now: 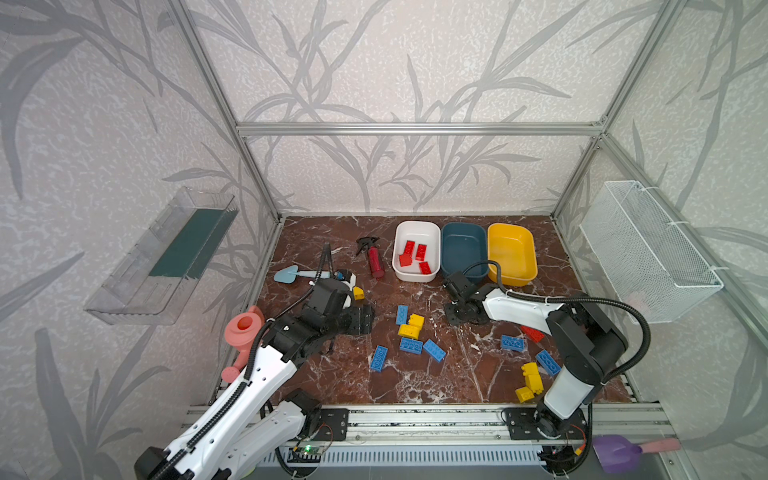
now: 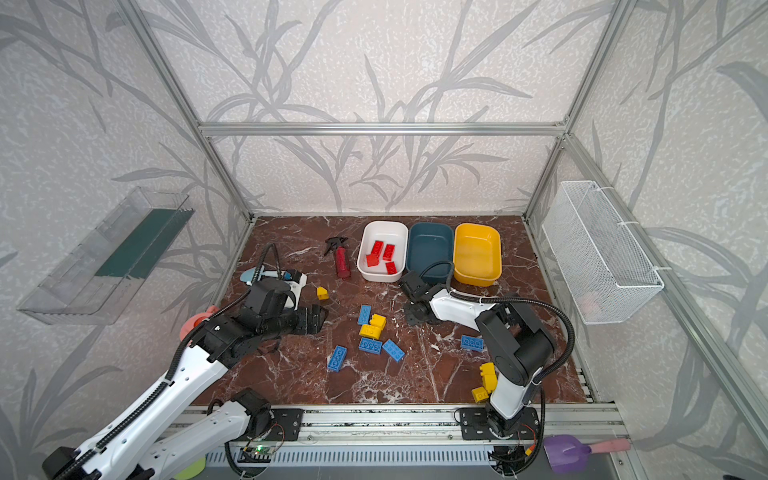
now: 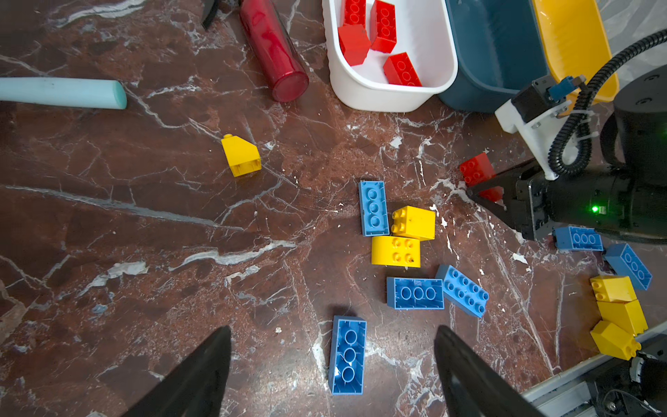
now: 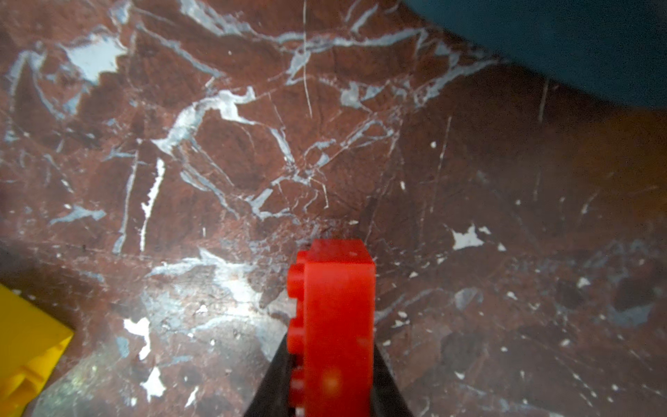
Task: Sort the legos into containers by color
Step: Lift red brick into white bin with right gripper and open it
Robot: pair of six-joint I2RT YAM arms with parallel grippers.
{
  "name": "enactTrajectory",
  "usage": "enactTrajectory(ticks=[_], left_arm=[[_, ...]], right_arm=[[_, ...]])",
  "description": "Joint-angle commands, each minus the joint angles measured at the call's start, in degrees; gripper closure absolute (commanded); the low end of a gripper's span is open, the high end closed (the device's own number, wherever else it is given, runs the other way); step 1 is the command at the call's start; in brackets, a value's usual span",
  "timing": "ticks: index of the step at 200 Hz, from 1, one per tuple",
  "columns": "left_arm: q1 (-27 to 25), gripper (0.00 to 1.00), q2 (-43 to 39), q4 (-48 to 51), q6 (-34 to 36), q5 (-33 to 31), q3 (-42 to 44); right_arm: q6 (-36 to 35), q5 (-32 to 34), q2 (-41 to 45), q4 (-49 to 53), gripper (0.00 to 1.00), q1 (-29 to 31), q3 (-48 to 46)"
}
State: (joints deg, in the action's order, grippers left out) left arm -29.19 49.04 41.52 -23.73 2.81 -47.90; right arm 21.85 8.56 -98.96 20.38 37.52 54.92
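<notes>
A: Right claw (image 4: 332, 361) status?

B: Clamped tight on a red brick (image 4: 337, 307). Jaws pinch its studded top and underside, studs turned sideways, and the brick sticks out past the tips. The claw is low over the table (image 4: 252, 144). Can't tell whether the brick is clear of the surface.

A: Tubs relative to it?

B: All three sit side by side on its back-wall side. The teal tub (image 1: 463, 249) is nearest, just beyond the claw. The white tub (image 1: 415, 276) is next to it toward the left arm and holds four red bricks (image 1: 421, 251). The yellow tub (image 1: 511, 249) is on the teal one's other side.

A: Left claw (image 3: 331, 329)?

B: Spread wide, nothing in it, held above the table. In its wrist view a blue brick (image 3: 347, 355) lies underside up below the gap between the tips. No contact.

A: Loose stock?

B: A cluster of blue and yellow bricks (image 1: 409, 331) lies on the table between the two claws. One sloped yellow brick (image 1: 358, 293) is just beside the left claw. More blue and yellow pieces (image 1: 532, 374) are behind the right claw, near its arm's base. Another red piece (image 1: 532, 333) is partly hidden under that arm.
</notes>
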Motion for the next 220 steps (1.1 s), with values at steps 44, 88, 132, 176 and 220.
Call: enactTrajectory(ticks=[44, 88, 132, 176, 220], left_arm=[[-0.1, 0.12, -3.3, 0.8, -0.2, -3.8, 0.0], [0.0, 0.12, -4.9, 1.3, -0.3, -5.9, 0.4], [0.2, 0.12, -5.0, 1.3, -0.2, -6.1, 0.2], [0.7, 0.13, -4.6, 1.2, 0.0, -5.6, 0.3], [1.0, 0.13, -4.1, 1.3, 0.1, -5.0, 0.1]], right_arm=[[-2.5, -2.2, 7.5, 6.0, 0.90, 2.3, 5.4], [-4.6, -6.0, 7.1, 7.6, 0.91, 2.3, 13.3], [-8.2, -6.0, 1.9, 6.7, 0.91, 2.1, 22.6], [-10.1, -6.7, -8.3, 10.0, 0.92, 1.4, 34.9], [-9.4, -9.3, -18.0, 12.4, 0.92, -0.9, 45.1]])
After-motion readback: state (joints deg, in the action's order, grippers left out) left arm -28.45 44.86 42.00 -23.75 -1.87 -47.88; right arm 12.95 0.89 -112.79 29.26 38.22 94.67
